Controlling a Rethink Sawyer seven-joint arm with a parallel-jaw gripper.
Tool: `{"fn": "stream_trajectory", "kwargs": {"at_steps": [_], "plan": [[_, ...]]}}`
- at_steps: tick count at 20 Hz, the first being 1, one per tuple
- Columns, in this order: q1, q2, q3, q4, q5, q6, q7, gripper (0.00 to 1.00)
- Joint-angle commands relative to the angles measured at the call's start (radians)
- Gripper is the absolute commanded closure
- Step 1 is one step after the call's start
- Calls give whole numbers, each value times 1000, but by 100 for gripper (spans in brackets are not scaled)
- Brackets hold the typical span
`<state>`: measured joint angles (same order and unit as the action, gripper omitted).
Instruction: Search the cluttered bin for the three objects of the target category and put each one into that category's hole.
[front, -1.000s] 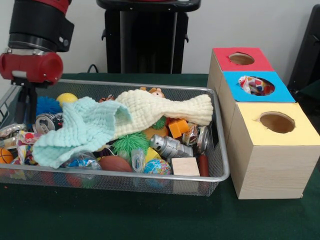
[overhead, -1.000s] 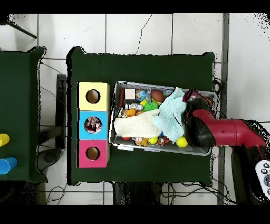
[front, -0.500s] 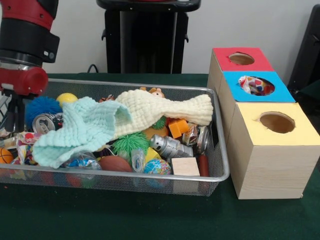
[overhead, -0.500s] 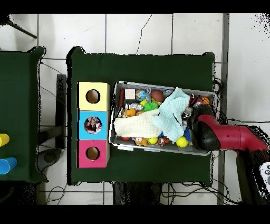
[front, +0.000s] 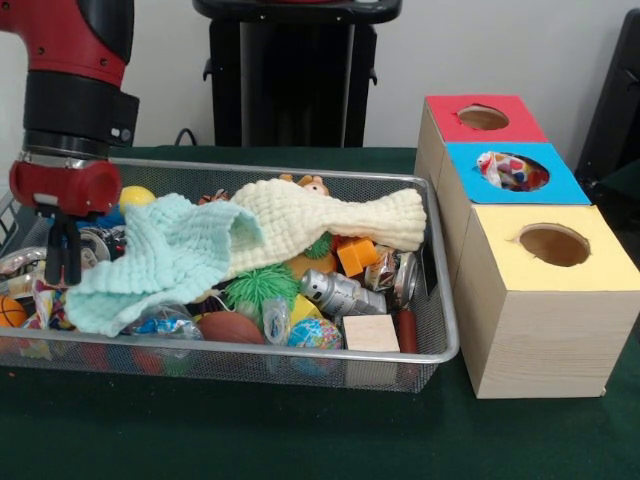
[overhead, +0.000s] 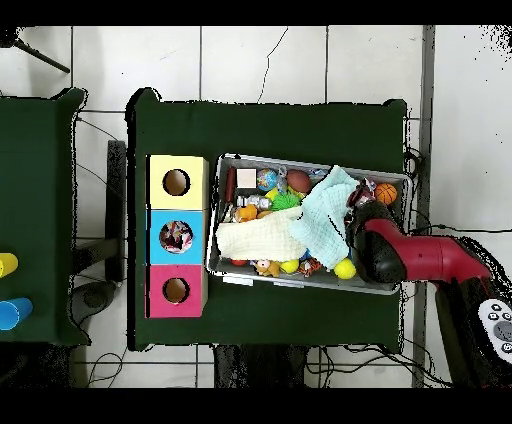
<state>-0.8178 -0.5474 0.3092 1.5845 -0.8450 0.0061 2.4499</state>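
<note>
The wire mesh bin (front: 300, 352) holds mixed clutter and also shows in the overhead view (overhead: 300, 282). A polka-dot cloth piece (front: 42, 288) lies at its left end, partly under the mint knitted cloth (front: 160, 255). My gripper (front: 62, 278) hangs low over that end, right beside this piece, with its fingers a little apart and nothing between them. In the overhead view my red arm (overhead: 390, 252) covers the gripper. Another polka-dot cloth (front: 508, 170) sits in the blue-topped box's hole (front: 535, 175), also seen from overhead (overhead: 176, 237).
A cream knitted cloth (front: 320, 225) lies across the bin's middle among balls, cans, a wooden block (front: 371, 333) and an orange cube (front: 357, 256). The red-topped box (front: 450, 110) and the yellow-topped box (front: 600, 265) flank the blue one, right of the bin.
My arm swung out towards the bin's left edge, then came back a little and lowered, so the gripper now sits deeper at the bin's left end. The clutter has not moved.
</note>
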Motion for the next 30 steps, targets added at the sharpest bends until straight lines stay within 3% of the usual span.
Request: {"fn": "stream_trajectory", "kwargs": {"at_steps": [1,15,16,21,30], "plan": [[31,54,61,0,-32,-20,-17,100],[36,94,32,-65,-56,-46,-28,100],[43,94,23,-67,-52,-47,-23,0],[74,62,-24,-54,-30,-35,-4,0],[38,-60,28,25,-2,48,-35,0]]}}
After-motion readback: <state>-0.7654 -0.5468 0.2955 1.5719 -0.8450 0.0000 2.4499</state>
